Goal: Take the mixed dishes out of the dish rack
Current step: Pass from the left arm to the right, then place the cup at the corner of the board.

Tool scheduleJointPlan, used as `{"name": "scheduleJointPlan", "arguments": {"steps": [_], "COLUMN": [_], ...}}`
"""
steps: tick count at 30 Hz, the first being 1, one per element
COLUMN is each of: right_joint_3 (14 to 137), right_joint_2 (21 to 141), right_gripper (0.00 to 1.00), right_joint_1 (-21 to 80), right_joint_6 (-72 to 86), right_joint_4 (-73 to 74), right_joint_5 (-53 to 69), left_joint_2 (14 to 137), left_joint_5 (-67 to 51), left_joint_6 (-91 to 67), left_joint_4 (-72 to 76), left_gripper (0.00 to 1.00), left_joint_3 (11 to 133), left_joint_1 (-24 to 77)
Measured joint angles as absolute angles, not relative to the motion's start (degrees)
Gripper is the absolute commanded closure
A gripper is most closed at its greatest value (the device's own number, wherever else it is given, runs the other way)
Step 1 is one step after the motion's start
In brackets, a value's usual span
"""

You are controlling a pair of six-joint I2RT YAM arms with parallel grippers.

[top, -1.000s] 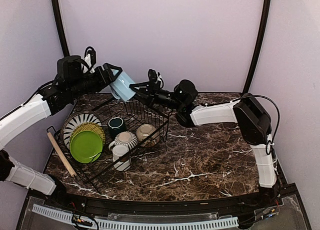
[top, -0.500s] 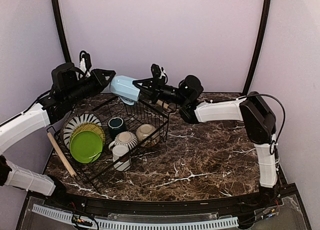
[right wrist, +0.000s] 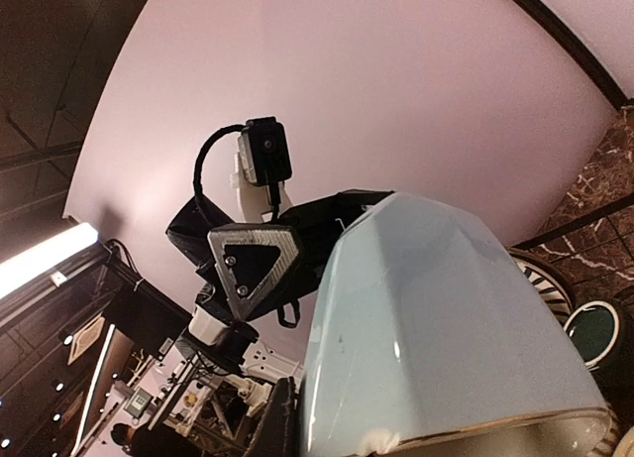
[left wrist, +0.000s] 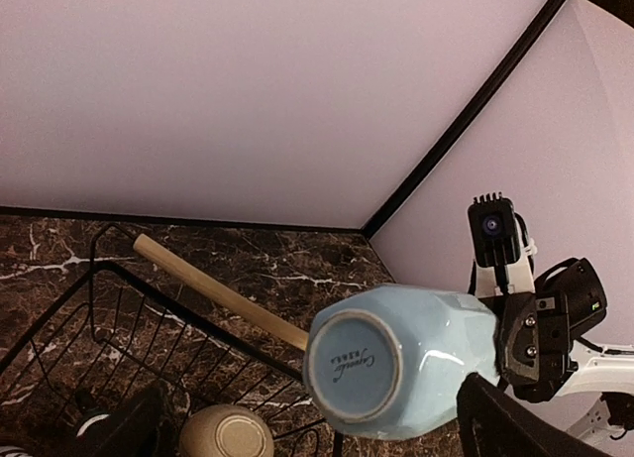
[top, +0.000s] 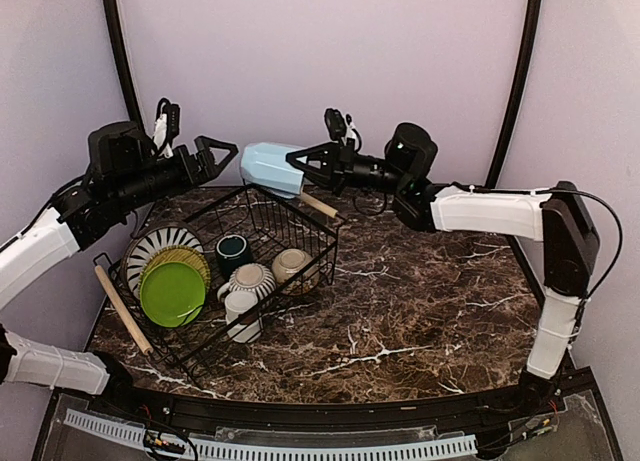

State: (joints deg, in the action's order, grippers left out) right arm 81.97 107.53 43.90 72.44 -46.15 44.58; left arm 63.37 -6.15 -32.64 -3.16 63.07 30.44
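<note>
Since a second ago light blue cup [top: 268, 167] passed from left gripper [top: 220, 159], now spread wide and drawn back at upper left, to right gripper [top: 298, 165], pinched on its rim, upper centre above dish rack [top: 320, 245], dark veined marble table [top: 430, 311], lilac walls [top: 320, 61]

Sideways light blue cup [top: 270, 167] over rack [top: 286, 224]
</note>
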Motion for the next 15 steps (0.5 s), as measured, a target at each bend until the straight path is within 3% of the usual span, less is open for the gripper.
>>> {"name": "scheduleJointPlan", "arguments": {"steps": [7, 15], "right_joint_3": [79.1, 82.0], "right_joint_2": [95.3, 84.8], "right_gripper": [1.0, 1.0], "right_joint_1": [40.2, 39.4], "right_joint_6": [50.5, 21.4], "right_joint_4": [-22.9, 17.5], "right_joint_5": [41.7, 8.8], "left_joint_2": [57.2, 60.3], "left_joint_5": [-2.5, -2.3], "left_joint_6": [-25.9, -23.7], "left_joint_4": [-9.6, -14.1], "left_gripper": [0.01, 0.01], "left_joint_3": [64.8, 64.8], "left_joint_1": [30.4, 30.4]}}
